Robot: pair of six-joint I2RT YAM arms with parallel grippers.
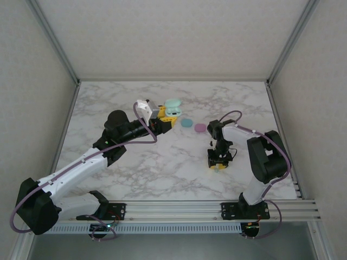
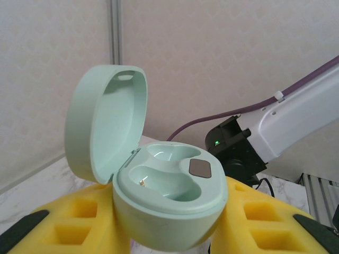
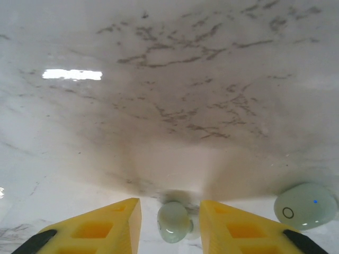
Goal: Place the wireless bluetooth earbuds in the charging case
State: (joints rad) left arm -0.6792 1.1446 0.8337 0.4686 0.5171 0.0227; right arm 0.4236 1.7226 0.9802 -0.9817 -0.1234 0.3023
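Pale earbud (image 3: 174,222) within right hand (image 3: 170,210) — second earbud (image 3: 305,205) beside

Three cases sit mid-frame in the top view: one green case (image 1: 172,106), one teal case (image 1: 187,123), one purple case (image 1: 200,128). Two pale green earbuds lie at the bottom of the right wrist view, a centre earbud (image 3: 174,222) and a right earbud (image 3: 304,205).

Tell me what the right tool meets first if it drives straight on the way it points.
Most likely the pale green earbud lying between the right tool's fingers, then the marble table beneath it; depth is unclear.
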